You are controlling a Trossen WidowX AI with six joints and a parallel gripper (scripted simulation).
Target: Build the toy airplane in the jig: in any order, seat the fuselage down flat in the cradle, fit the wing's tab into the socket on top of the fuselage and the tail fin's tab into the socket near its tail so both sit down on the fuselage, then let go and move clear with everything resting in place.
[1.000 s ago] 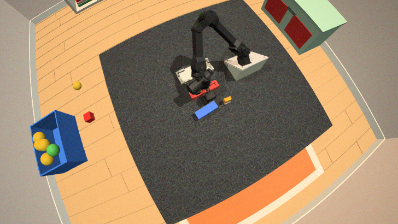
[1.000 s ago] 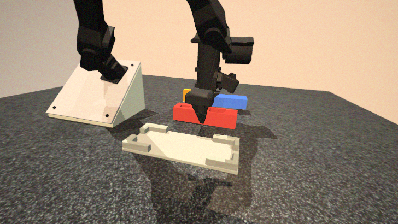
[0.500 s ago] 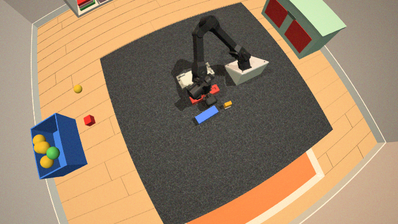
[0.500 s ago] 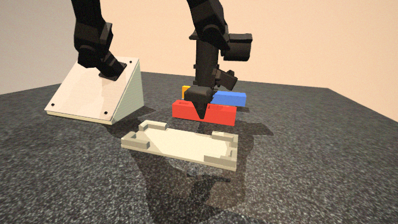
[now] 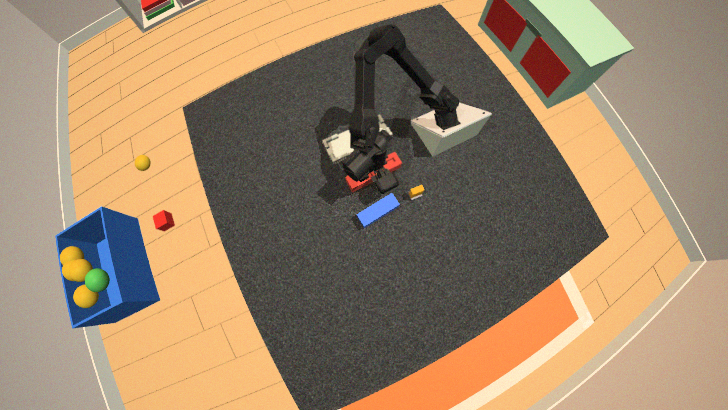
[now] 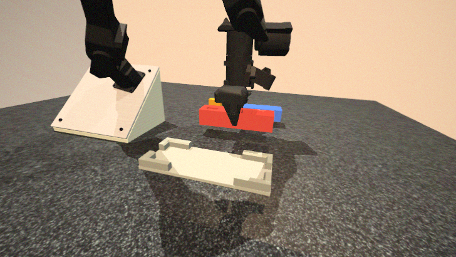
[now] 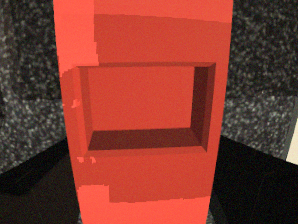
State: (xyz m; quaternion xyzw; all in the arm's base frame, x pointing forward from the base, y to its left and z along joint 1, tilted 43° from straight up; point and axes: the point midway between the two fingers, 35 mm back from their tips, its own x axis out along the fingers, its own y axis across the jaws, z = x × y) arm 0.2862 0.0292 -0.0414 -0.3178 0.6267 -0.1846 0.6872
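gripping red fuselage (image 5: 358, 182) (image 6: 258, 120) (image 7: 150, 175) crosswise in half-open tool (image 5: 375, 170) (image 6: 234, 123) (image 7: 140, 139), long axis roughly parallel to blue block (image 5: 378, 210) (image 6: 277, 113)

Warm light throws dark shadows across the mat (image 5: 433, 285) (image 6: 376, 178) (image 7: 262, 45), reaching its near edge in the exterior view; the top view bows its edges, and grain speckles all views.
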